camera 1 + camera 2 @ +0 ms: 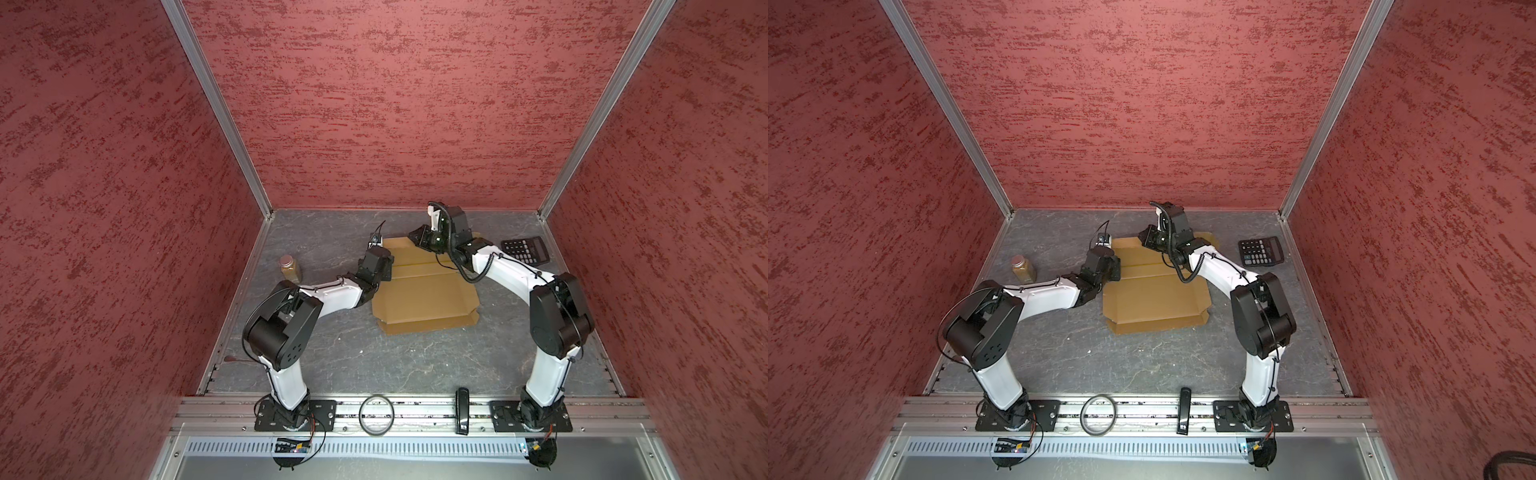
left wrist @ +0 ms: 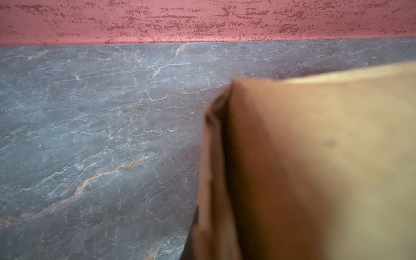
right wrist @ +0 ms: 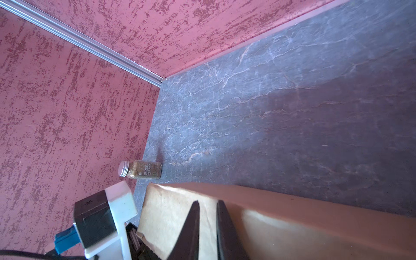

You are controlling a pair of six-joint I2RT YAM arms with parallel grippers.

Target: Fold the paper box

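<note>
The paper box point(image 1: 424, 299) point(image 1: 1154, 299) lies in the middle of the grey marbled table point(image 1: 365, 357), a brown cardboard sheet only partly formed. Its near part rests flat with a narrow flap along the front edge. At its far end, both my wrist views show a panel raised off the table, with the stone surface showing behind it.

My left gripper point(image 1: 385, 250) sits at the far left corner of the box and is closed. In the left wrist view a blurred double fold of the cardboard point(image 2: 315, 157) fills the space in front of me, with one dark finger point(image 2: 193, 227) showing against its edge. I cannot tell whether I am actually pinching that fold.

My right gripper point(image 3: 208, 202) reaches across to the far edge of the box, pointing toward the left wall. Its fingers point(image 3: 193, 225) stand close together with a thin gap, laid over the pale inner face of the cardboard point(image 3: 292, 225). I cannot tell whether they clamp a layer of it.

A spice jar point(image 1: 290, 270) point(image 3: 141, 170) stands near the left wall, well apart from the box. A black calculator point(image 1: 524, 250) lies near the right wall, just beyond my right arm.
</note>
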